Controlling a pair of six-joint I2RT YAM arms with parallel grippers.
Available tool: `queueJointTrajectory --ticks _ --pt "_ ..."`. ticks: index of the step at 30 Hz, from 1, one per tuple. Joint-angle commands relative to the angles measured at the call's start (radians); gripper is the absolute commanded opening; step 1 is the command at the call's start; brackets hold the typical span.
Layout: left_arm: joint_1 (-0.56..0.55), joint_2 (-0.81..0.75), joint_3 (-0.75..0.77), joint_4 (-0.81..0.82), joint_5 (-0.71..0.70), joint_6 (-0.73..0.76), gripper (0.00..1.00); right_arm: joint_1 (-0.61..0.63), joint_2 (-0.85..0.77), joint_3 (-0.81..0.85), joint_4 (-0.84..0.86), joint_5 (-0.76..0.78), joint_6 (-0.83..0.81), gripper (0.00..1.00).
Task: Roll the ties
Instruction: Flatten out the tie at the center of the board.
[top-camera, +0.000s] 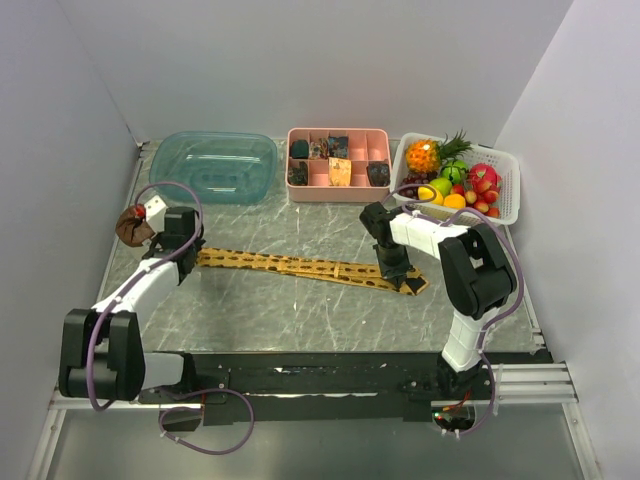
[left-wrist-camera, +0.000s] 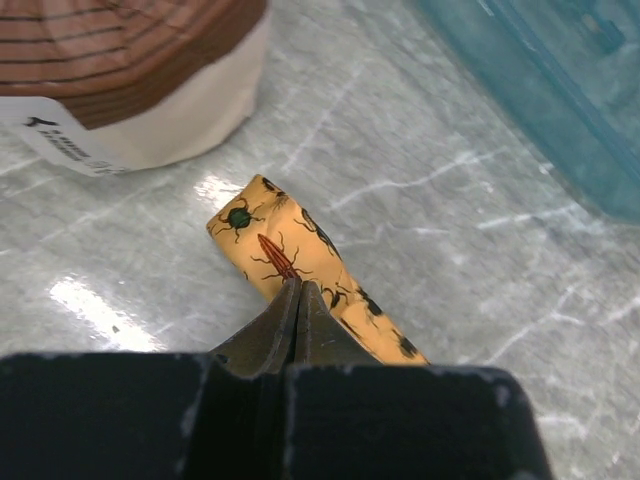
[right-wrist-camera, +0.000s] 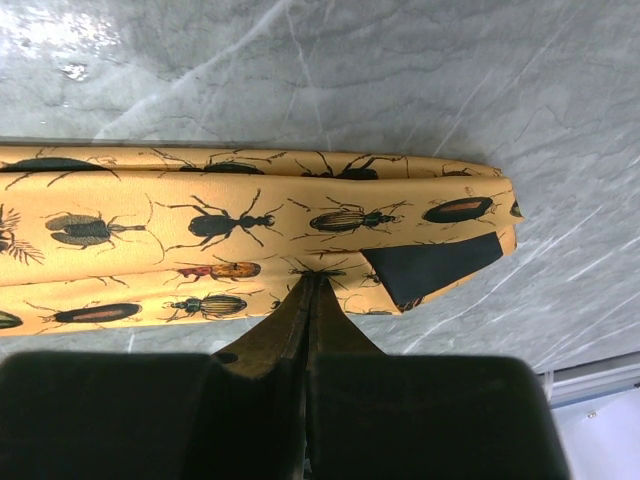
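Observation:
The tie (top-camera: 300, 267) is golden-yellow with a dark beetle print and lies flat across the table from left to right. Its narrow end (left-wrist-camera: 290, 245) is at the left and slightly curled. Its wide end (right-wrist-camera: 250, 230) is at the right, with a dark lining showing at a folded corner (right-wrist-camera: 430, 265). My left gripper (top-camera: 190, 255) is shut, its tips (left-wrist-camera: 298, 285) above the narrow end. My right gripper (top-camera: 393, 275) is shut, its tips (right-wrist-camera: 310, 282) resting on the wide end near its front edge. No cloth shows between either pair of jaws.
A brown-topped toy cake with a white label (top-camera: 132, 225) sits just left of the left gripper and also shows in the left wrist view (left-wrist-camera: 130, 60). A teal tub (top-camera: 215, 165), a pink divided tray (top-camera: 388, 160) with small bundles and a white fruit basket (top-camera: 510, 190) line the back.

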Motion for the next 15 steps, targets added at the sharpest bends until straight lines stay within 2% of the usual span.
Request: queueJointTrajectory --ticks 1,7,15 --pt "0.035 0.023 0.042 -0.024 -0.016 0.006 0.01 -0.016 0.019 -0.012 -0.024 0.018 0.003 0.0" --pt "0.057 0.04 0.062 -0.029 -0.016 0.011 0.02 -0.033 0.025 0.007 -0.049 0.001 0.003 0.0" --pt "0.074 0.086 0.094 -0.01 0.032 0.023 0.04 -0.08 0.004 0.004 -0.086 0.06 0.005 0.0"
